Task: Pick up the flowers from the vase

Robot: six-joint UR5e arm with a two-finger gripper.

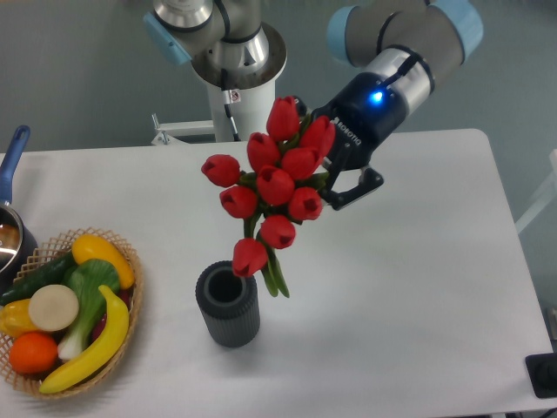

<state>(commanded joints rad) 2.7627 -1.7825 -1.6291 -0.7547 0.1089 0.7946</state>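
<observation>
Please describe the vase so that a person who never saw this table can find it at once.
On the white table, look right of the wicker basket. The vase stands there below the red flowers: a small dark grey ribbed cylinder, its mouth empty.

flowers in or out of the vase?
Out. The tulip bunch hangs from the gripper, stems clear of the vase, whose mouth shows empty.

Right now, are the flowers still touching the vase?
Apart. The camera view shows the flowers lifted, held in the gripper; their stem ends hang beside the vase, whose mouth is empty.
</observation>
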